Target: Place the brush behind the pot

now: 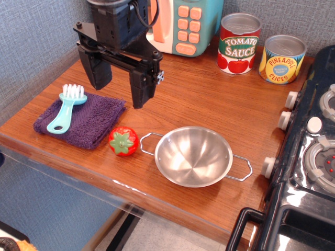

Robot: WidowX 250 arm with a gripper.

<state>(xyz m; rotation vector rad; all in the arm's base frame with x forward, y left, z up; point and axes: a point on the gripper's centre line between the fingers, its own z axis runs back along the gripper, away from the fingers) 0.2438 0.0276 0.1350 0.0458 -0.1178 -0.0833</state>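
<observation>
The light-teal brush [68,108] with white bristles lies on a purple cloth [81,119] at the left of the wooden counter, bristles toward the back. The shiny steel pot [193,156] with two wire loop handles sits near the counter's front edge, right of centre. My black gripper [121,90] hangs open and empty above the counter, just right of and behind the brush, its left finger near the bristles.
A red toy tomato [123,141] lies between the cloth and the pot. A tomato sauce can [239,44] and a pineapple can [282,59] stand at the back right. A teal toy microwave [186,23] stands at the back. A black toy stove [309,157] borders the right.
</observation>
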